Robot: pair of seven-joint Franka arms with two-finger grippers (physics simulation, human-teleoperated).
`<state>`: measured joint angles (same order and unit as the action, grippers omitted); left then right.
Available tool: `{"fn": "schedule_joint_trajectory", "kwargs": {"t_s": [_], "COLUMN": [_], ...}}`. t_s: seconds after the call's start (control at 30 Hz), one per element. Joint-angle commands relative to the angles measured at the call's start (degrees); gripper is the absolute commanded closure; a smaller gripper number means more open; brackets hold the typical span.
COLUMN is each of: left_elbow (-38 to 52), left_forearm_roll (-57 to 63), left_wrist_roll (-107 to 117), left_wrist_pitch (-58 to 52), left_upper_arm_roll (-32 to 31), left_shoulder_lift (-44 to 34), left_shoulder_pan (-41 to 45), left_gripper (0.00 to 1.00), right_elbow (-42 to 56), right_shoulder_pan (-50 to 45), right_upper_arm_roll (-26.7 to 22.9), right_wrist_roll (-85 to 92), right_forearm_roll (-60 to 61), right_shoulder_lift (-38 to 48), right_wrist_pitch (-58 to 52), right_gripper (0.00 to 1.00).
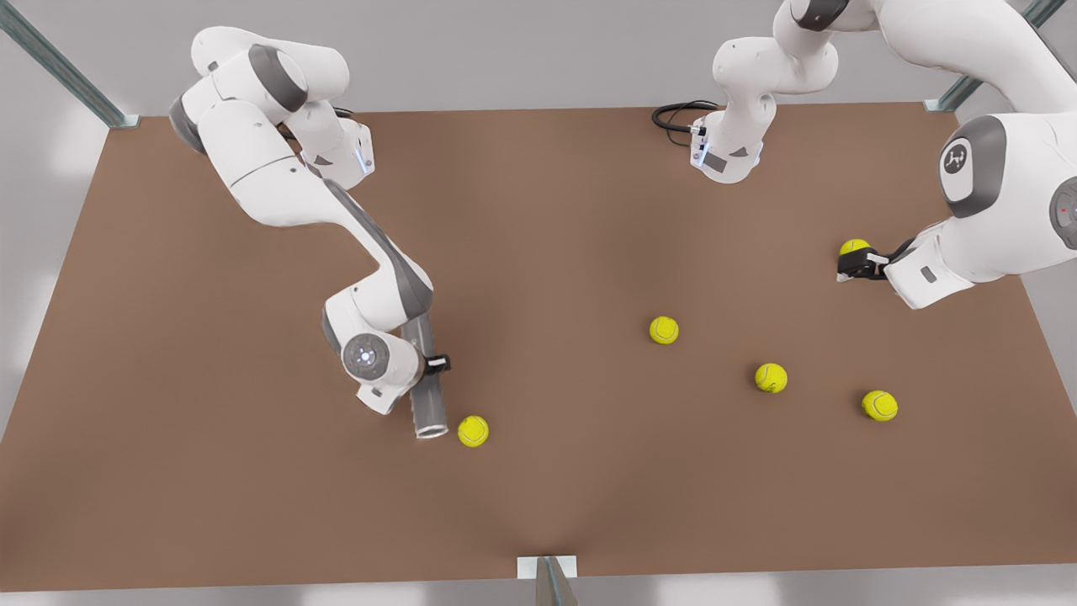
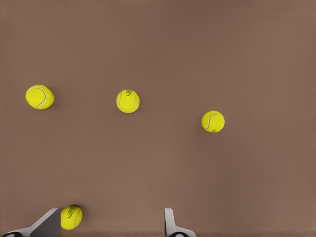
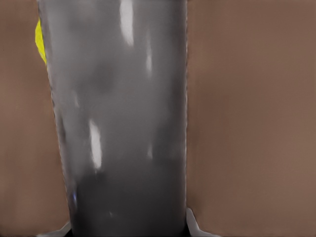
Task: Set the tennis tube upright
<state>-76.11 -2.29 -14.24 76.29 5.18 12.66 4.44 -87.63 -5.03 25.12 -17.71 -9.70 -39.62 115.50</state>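
The tennis tube (image 1: 427,404) is a dark grey cylinder with a silvery rim (image 1: 431,431) at its near end. It points toward the table's front edge, at the front view's left. My right gripper (image 1: 425,366) is shut on the tube about midway along it. In the right wrist view the tube (image 3: 123,123) runs lengthwise between the fingertips (image 3: 195,224). I cannot tell whether the tube rests on the table or hangs just above it. My left gripper (image 1: 858,265) is high over the table at the front view's right, open, with a tennis ball (image 2: 71,217) on the table well below it.
A yellow-green ball (image 1: 473,431) lies right beside the tube's rim. Three more balls (image 1: 664,330) (image 1: 771,378) (image 1: 879,406) are scattered over the brown table (image 1: 538,505) toward the front view's right. The ball below the left gripper (image 1: 854,247) sits near the table's edge.
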Motion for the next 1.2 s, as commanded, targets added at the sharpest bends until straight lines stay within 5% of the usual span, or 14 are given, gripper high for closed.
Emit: {"fn": "schedule_joint_trajectory", "kwargs": {"t_s": [0.0,0.37,0.63,0.7,0.87,1.0,1.07,1.17], "left_elbow": [0.0,0.0,0.0,0.0,0.0,0.0,0.0,-2.4], "left_forearm_roll": [0.0,0.0,0.0,0.0,0.0,0.0,-0.1,-18.4], "left_wrist_roll": [0.0,0.0,-0.1,-0.1,-0.1,-0.1,0.0,0.3], "left_wrist_pitch": [0.0,0.1,0.2,0.2,0.2,0.4,0.4,0.1], "left_upper_arm_roll": [0.0,0.0,0.0,0.0,0.0,0.0,0.0,0.5], "left_shoulder_lift": [0.0,0.0,0.3,0.3,0.3,0.3,0.4,7.1], "left_shoulder_pan": [0.0,0.0,0.0,0.0,0.0,0.0,0.0,-2.2], "left_gripper": [0.0,0.0,0.0,0.0,0.0,0.0,0.0,0.0], "right_elbow": [-0.1,8.4,32.6,38.4,40.7,40.3,40.0,40.0], "right_shoulder_pan": [-0.9,-23.4,-32.2,-33.3,-33.7,-32.6,-30.7,-20.1], "right_upper_arm_roll": [0.4,1.2,-2.2,-2.1,-2.2,-1.5,-1.7,-2.1], "right_wrist_roll": [-0.5,5.8,22.6,25.4,30.5,30.5,23.2,22.0], "right_forearm_roll": [-0.5,-6.9,-10.5,-15.1,-17.5,-15.8,-10.3,-10.3], "right_shoulder_lift": [0.0,-0.8,-16.4,-21.9,-25.0,-23.9,-15.9,-4.6], "right_wrist_pitch": [-0.3,-0.6,-9.1,-8.4,-4.7,-5.1,-15.6,-36.6], "right_gripper": [0.18,0.15,0.13,0.03,0.04,0.0,0.0,0.0]}}
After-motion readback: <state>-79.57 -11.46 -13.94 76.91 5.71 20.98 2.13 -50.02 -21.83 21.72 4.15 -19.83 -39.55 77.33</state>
